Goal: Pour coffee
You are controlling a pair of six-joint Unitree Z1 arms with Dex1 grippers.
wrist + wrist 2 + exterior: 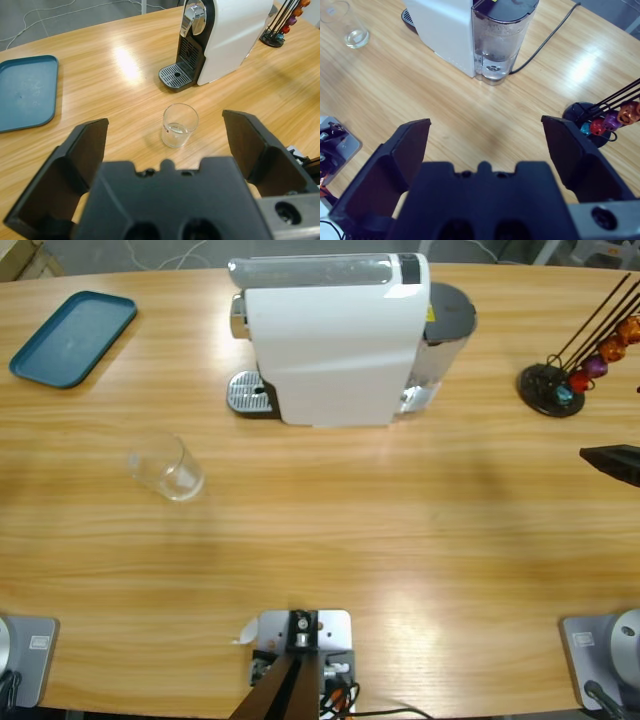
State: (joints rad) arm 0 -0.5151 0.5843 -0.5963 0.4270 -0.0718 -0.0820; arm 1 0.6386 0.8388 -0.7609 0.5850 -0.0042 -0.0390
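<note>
A small clear glass tumbler [168,468] stands upright on the wooden table, left of and in front of the white coffee machine [330,340]. No dark coffee shows in the tumbler [180,125]; only a clear film lies at its bottom. My left gripper [165,121] is open and hangs above the table, short of the glass, with nothing between its jaws. My right gripper [485,122] is open too, over bare wood near the machine's water tank [500,40]. Only its black tip [612,462] shows in the high view. The machine's drip tray [248,395] holds nothing.
A teal tray [72,338] lies at the far left back. A black wire capsule holder [555,388] with orange, purple and blue capsules stands at the right back. The machine's black cable [545,37] runs off behind it.
</note>
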